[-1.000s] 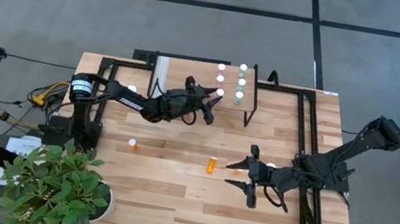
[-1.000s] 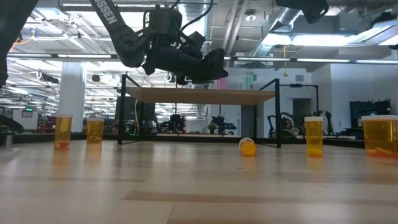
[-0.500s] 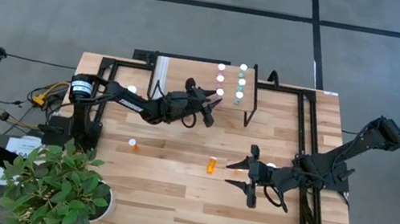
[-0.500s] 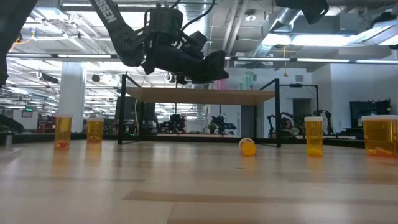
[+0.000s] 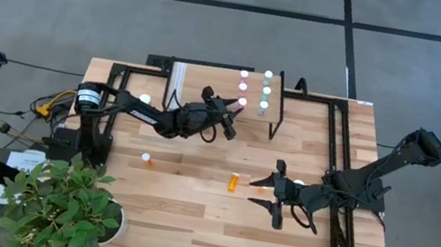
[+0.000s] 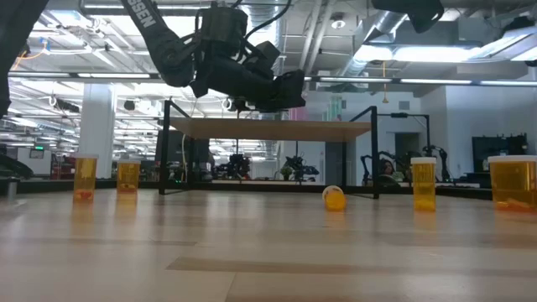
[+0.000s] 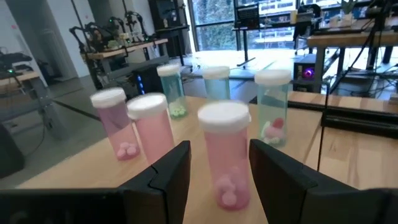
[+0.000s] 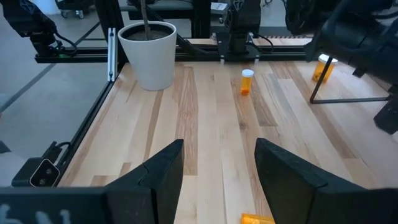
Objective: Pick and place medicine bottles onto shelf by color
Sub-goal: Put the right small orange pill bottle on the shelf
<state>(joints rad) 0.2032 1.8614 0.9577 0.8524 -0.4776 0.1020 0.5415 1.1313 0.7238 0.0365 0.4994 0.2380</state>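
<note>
pale wood tabletop under two dark robot arms, seen from above. the left gripper reaches over the near edge of the small raised shelf; from its wrist camera a pink bottle with a white cap stands upright on the shelf between the parted fingers, and whether they press it cannot be told. beside it on the shelf stand two more pink bottles and three pale green bottles. the right gripper hovers high over the table with its jaws spread and nothing in them. an orange bottle lies on its side below it; another orange bottle stands further left, near a potted plant.
</note>
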